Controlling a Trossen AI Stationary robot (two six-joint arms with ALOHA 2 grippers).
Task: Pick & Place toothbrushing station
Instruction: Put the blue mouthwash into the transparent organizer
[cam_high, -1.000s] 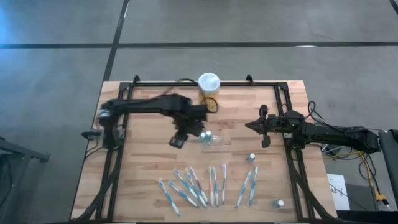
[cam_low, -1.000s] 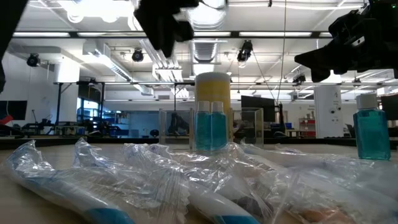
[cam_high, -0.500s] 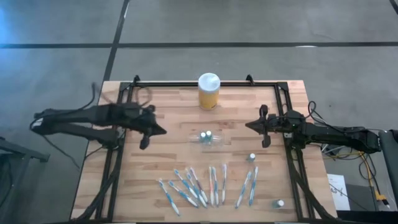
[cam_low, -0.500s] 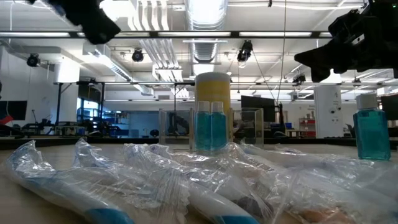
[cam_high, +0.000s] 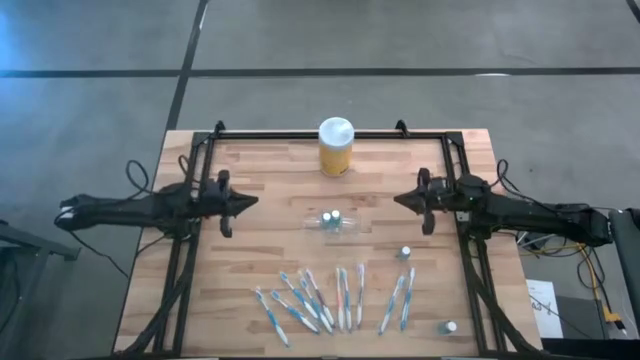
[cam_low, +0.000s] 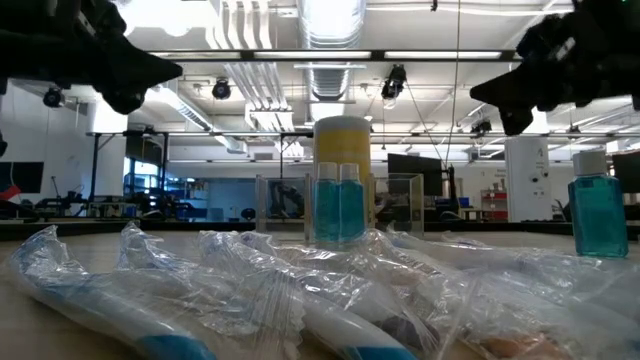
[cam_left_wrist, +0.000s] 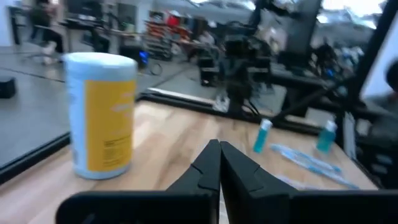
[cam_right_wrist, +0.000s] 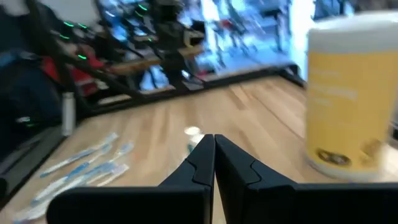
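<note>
Holder (cam_high: 332, 222): you find the small clear plastic stand near the table's middle, upright, with two white-capped tubes of blue liquid (cam_low: 338, 210) seated in it; nothing touches it.

Toothbrushes (cam_high: 340, 298): you see the slim blue-and-white brushes in clear wrappers, laid in a loose row along the near edge of the wooden table (cam_high: 260, 260), well apart from the holder.

Loose tubes: you have one (cam_high: 405, 254) standing right of the holder, and another (cam_high: 449, 327) near the table's near right corner.

Yellow jar (cam_high: 335, 147): you see it white-lidded, upright at the far edge, behind the holder.

Left gripper (cam_high: 243, 201): you have it at the table's left side, above the surface, pointing toward the middle; fingers pressed together, grasping nothing.

Right gripper (cam_high: 401, 201): you have it at the right side, facing the left one across the holder; fingers pressed together, likewise empty.
</note>
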